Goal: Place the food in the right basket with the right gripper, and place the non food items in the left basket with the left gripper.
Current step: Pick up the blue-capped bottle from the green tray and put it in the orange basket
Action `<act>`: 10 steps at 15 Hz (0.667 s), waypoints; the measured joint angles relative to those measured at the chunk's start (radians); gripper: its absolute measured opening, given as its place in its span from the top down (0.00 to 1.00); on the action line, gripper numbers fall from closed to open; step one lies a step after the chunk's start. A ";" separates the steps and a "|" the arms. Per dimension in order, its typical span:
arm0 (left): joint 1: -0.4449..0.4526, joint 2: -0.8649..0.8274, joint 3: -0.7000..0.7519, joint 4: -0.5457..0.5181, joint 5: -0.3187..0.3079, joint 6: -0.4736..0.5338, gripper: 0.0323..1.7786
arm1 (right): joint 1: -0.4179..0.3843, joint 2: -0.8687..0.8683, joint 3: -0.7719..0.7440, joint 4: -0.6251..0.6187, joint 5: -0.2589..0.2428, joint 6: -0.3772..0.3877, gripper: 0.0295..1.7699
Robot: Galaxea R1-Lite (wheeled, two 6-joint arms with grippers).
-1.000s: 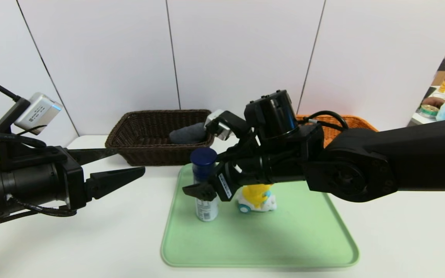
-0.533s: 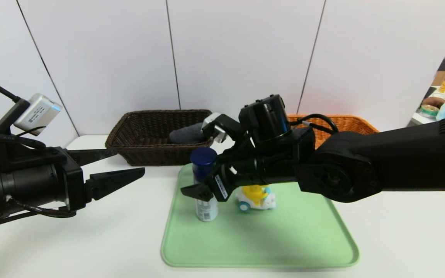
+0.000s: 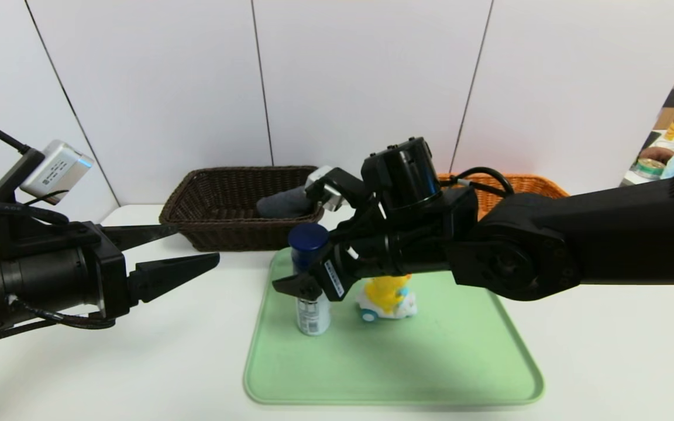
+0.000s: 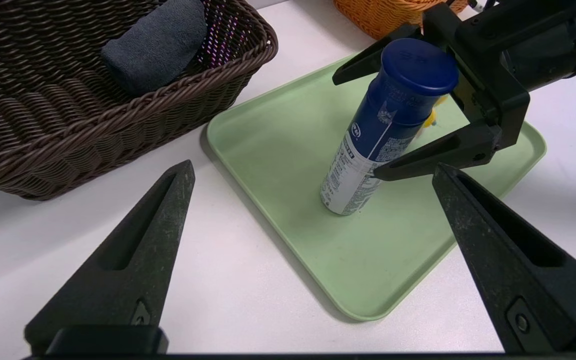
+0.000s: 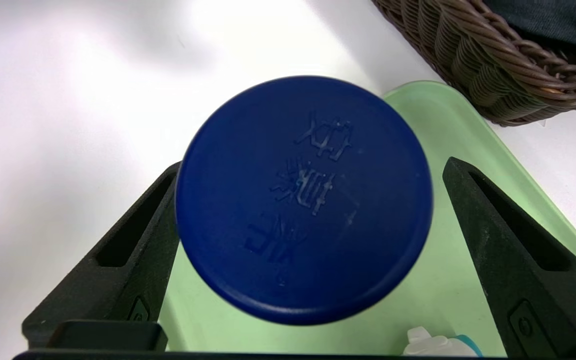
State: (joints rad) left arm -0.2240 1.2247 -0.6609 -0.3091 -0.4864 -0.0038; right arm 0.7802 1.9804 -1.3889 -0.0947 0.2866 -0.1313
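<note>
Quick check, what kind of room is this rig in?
Likely a lab test station: white table against plain partition panels, with a green tray and two wicker baskets staged for sorting.

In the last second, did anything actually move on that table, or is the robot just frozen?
The right claw edged a little toward the robot's left, closing in on the blue-capped bottle so that its open fingers now straddle it. Nothing was grabbed or released. The left claw, also open, the yellow toy, the green tray and both baskets stayed put.
</note>
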 joint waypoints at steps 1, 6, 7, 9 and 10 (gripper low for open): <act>0.000 0.000 0.000 0.000 0.000 0.000 0.05 | 0.000 -0.002 -0.002 0.008 -0.001 0.000 0.04; 0.000 0.000 0.000 -0.001 -0.002 -0.009 0.05 | -0.001 -0.028 -0.006 0.053 -0.002 -0.001 0.04; 0.000 0.000 -0.001 -0.003 -0.004 -0.011 0.05 | -0.003 -0.034 -0.006 0.053 -0.003 -0.001 0.04; 0.000 0.000 -0.002 -0.003 -0.005 -0.012 0.05 | -0.006 -0.038 -0.004 0.054 -0.004 -0.001 0.04; 0.000 0.000 -0.002 -0.003 -0.005 -0.012 0.05 | -0.006 -0.037 -0.003 0.054 -0.005 -0.001 0.04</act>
State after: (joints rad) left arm -0.2240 1.2247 -0.6628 -0.3126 -0.4915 -0.0157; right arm 0.7745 1.9430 -1.3917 -0.0409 0.2817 -0.1321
